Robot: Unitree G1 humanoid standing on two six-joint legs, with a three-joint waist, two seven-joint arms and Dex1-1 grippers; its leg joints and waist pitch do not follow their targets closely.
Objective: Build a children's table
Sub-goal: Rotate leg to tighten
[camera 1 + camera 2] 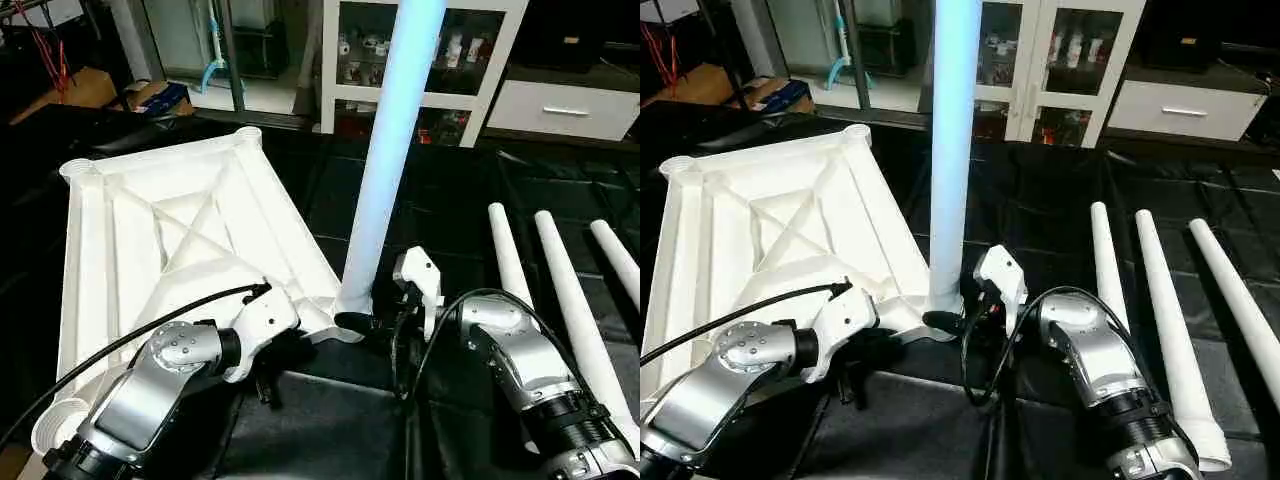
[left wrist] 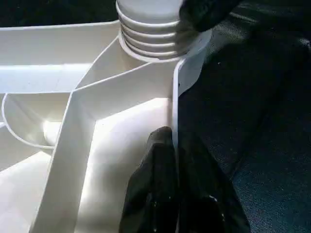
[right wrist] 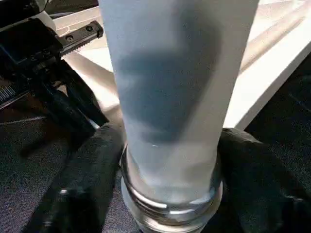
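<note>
The white table top (image 1: 150, 230) lies upside down on black cloth, its X-ribbed underside facing up. One white leg (image 1: 390, 150) stands upright in the near right corner socket (image 2: 150, 29). My right gripper (image 3: 170, 145) is at the foot of that leg, its black fingers (image 3: 92, 170) pressed against both sides. My left gripper (image 2: 174, 138) is shut on the near rim of the table top, one finger on each side of the wall. Three more legs (image 1: 570, 290) lie side by side on the cloth to the right.
A white glass-door cabinet (image 1: 420, 50) and a white drawer unit (image 1: 570, 105) stand behind the work area. A cardboard box (image 1: 80, 90) sits at the far left. A black cable (image 1: 150, 330) runs along my left forearm.
</note>
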